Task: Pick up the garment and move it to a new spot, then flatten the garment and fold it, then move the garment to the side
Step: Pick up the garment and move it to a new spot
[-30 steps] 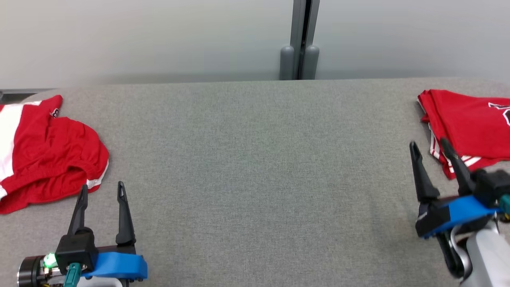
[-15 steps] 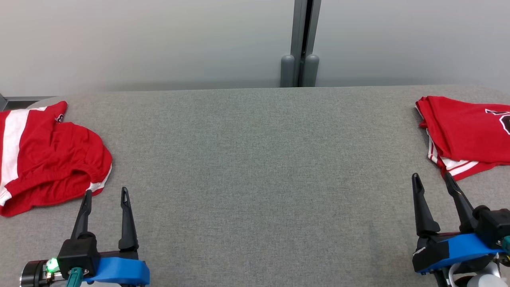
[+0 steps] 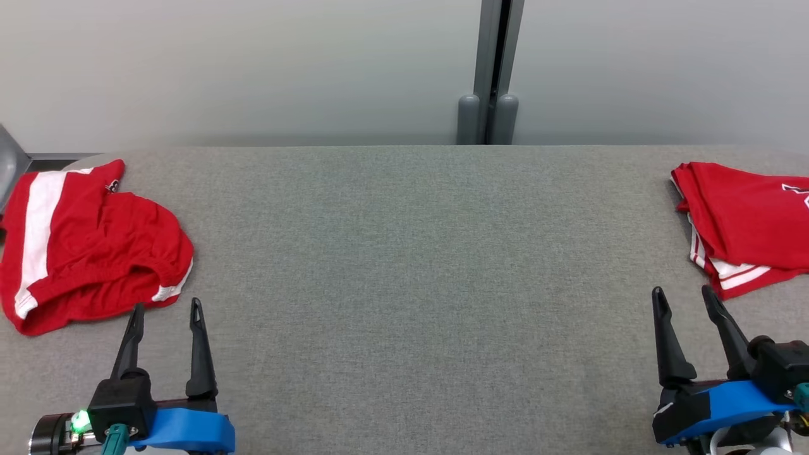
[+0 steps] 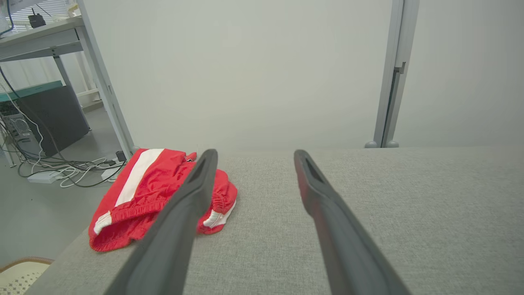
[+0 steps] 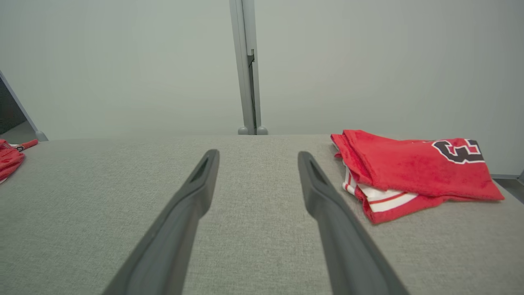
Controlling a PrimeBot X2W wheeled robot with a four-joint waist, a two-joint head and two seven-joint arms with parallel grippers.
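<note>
Overhead, the left gripper (image 3: 167, 305) and right gripper (image 3: 683, 290) hover empty, fingers spread, above the grey table (image 3: 411, 253). The crumpled red garment (image 3: 95, 246) lies beside the left, the folded garment (image 3: 746, 221) near the right. Wrist views add floor cables (image 4: 61, 170) and a black numeral (image 5: 456, 150).

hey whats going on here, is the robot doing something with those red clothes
A two-armed robot is sorting clothes on a grey padded table, and right now it holds nothing. Its left hand is open just short of a crumpled pair of red shorts at the table's left end. Its right hand is open beside a folded red shirt at the right end. The shorts look like the next piece to pick up.
</note>
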